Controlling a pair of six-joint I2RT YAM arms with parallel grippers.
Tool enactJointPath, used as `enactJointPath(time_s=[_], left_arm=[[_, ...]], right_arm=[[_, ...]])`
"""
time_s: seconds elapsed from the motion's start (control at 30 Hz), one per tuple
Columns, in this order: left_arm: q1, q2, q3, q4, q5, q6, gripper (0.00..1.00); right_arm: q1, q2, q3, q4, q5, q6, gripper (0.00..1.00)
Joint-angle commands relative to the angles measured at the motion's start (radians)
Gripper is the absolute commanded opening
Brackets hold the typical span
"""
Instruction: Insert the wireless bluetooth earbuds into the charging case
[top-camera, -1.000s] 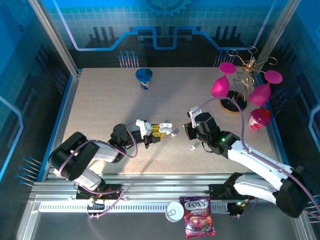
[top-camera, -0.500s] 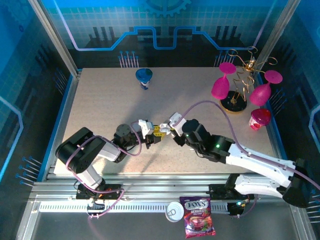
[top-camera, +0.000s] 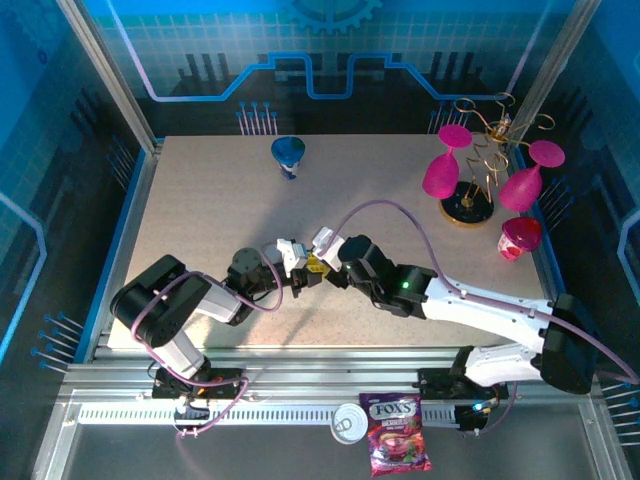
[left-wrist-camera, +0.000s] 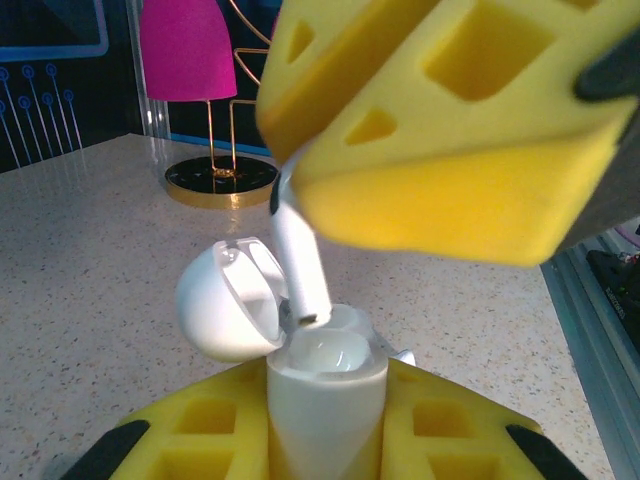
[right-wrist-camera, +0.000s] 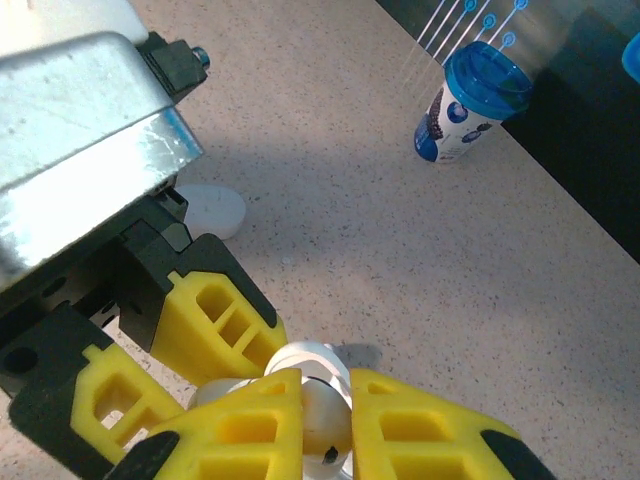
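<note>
My left gripper (left-wrist-camera: 325, 425) is clamped on the charging case (left-wrist-camera: 325, 385), which is open at bottom centre of the left wrist view with its lid (left-wrist-camera: 225, 300) flipped back to the left. My right gripper (right-wrist-camera: 335, 430) is pinched tight on one earbud (left-wrist-camera: 300, 255). It hangs stem-down, tip right at the case's opening, can't tell if it's touching. From overhead, both grippers meet mid-frame over the table (top-camera: 200, 200). A small white round piece (right-wrist-camera: 210, 208) lies on the table, left side of the right wrist view.
</note>
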Motion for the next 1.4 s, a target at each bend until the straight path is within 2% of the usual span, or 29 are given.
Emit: enactJointPath(time_s=[0.0,0.77,1.23,1.37], left_arm=[[-0.003,-0.027,-0.002,0.032,0.005,-0.010,0.00],[-0.002,-0.035,0.021,0.030,-0.013,-0.040,0.00],[-0.003,-0.082,0.032,-0.053,-0.015,-0.035,0.00],[-0.002,-0.081,0.029,-0.055,-0.020,-0.037,0.00]], right_arm=[[0.012,0.018,0.030,0.034,0.012,-0.020,0.13],[0.013,-0.008,-0.002,0.001,0.032,-0.014,0.13],[0.019,0.026,-0.022,0.012,-0.020,-0.004,0.13],[0.024,0.026,-0.021,0.015,-0.057,-0.002,0.17]])
